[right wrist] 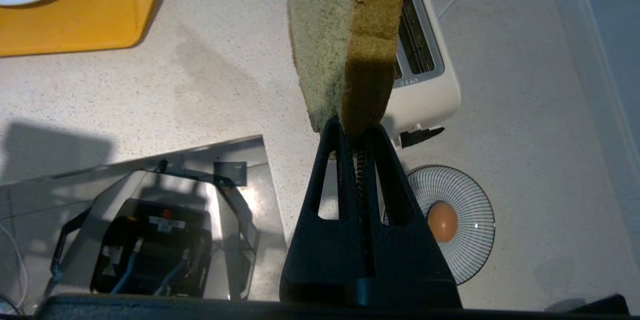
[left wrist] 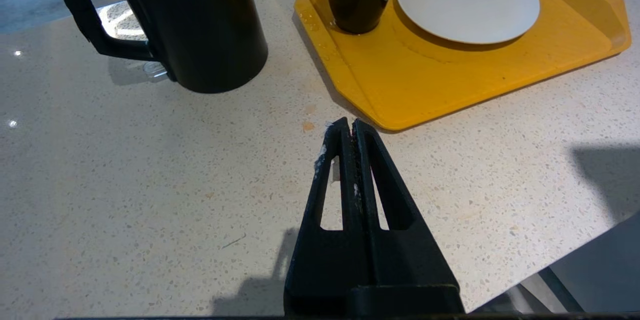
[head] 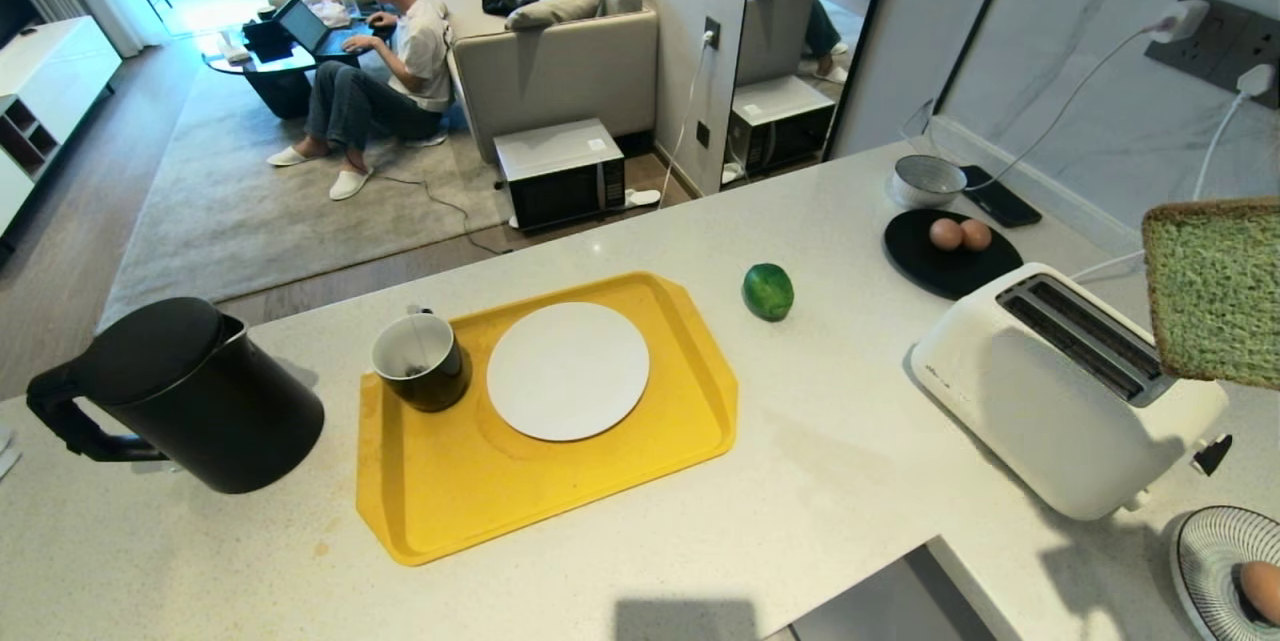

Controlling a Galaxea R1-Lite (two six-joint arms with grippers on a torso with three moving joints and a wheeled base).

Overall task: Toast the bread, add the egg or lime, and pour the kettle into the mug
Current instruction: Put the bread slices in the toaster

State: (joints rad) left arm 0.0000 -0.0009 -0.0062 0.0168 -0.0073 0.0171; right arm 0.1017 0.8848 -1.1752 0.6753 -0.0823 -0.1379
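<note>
The bread (head: 1215, 291), a thick green slice with a brown crust, hangs in the air above and just right of the white toaster (head: 1060, 386). My right gripper (right wrist: 356, 133) is shut on the bread (right wrist: 345, 40) by its edge; the toaster (right wrist: 425, 75) slots lie beyond it. The black kettle (head: 190, 391) stands at the counter's left. The dark mug (head: 420, 361) sits on the yellow tray (head: 450, 511) beside a white plate (head: 568, 371). The lime (head: 768, 291) lies on the counter. Two eggs (head: 960, 234) rest on a black plate. My left gripper (left wrist: 348, 123) is shut and empty, low over the counter near the kettle (left wrist: 200, 20).
A striped bowl (right wrist: 470, 255) holding one egg (right wrist: 442, 221) sits near the front right edge, close to the toaster lever. A small bowl (head: 927, 179) and cables stand by the back wall. A person sits on the floor beyond the counter. The counter edge drops off at front centre.
</note>
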